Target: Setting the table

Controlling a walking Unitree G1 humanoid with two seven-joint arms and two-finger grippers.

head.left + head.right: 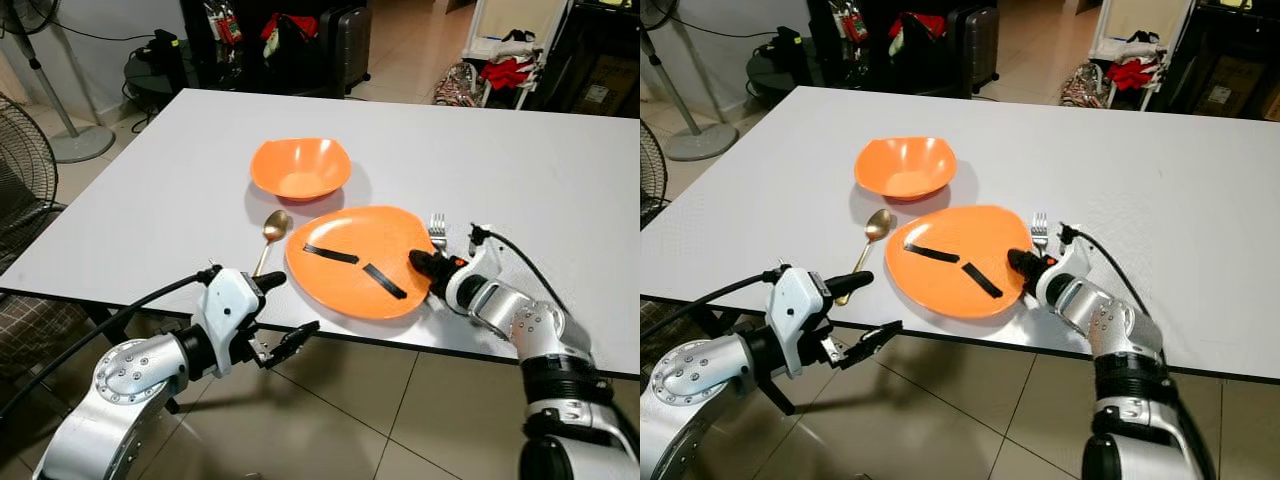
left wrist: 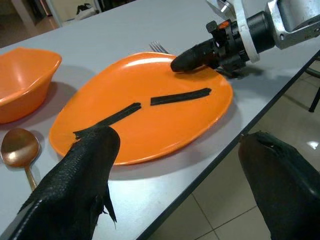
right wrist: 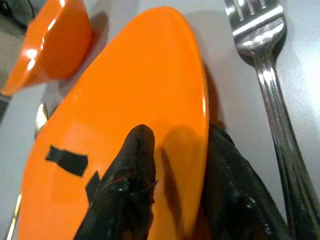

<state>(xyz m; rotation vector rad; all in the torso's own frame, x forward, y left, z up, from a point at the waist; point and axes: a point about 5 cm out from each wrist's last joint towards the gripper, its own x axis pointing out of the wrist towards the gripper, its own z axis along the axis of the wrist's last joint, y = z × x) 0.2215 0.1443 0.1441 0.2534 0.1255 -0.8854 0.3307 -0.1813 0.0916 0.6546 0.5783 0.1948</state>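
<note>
An orange plate point(image 1: 350, 260) with two black tape strips lies near the front edge of the white table point(image 1: 520, 170). My right gripper point(image 1: 428, 270) is open around the plate's right rim, one finger point(image 3: 127, 190) on top and the other under the rim. A silver fork point(image 1: 437, 232) lies just right of the plate, beside that gripper. Left of the plate rests a gold spoon point(image 1: 272, 232), and behind it an orange bowl point(image 1: 300, 167). My left gripper point(image 1: 283, 312) hangs open just off the table's front edge, below the spoon, holding nothing.
The plate sits close to the table's front edge point(image 1: 130, 300), with tiled floor point(image 1: 380, 400) below. A standing fan point(image 1: 60, 110) is at the far left. Bags and a dark suitcase point(image 1: 345, 45) stand beyond the table's far side.
</note>
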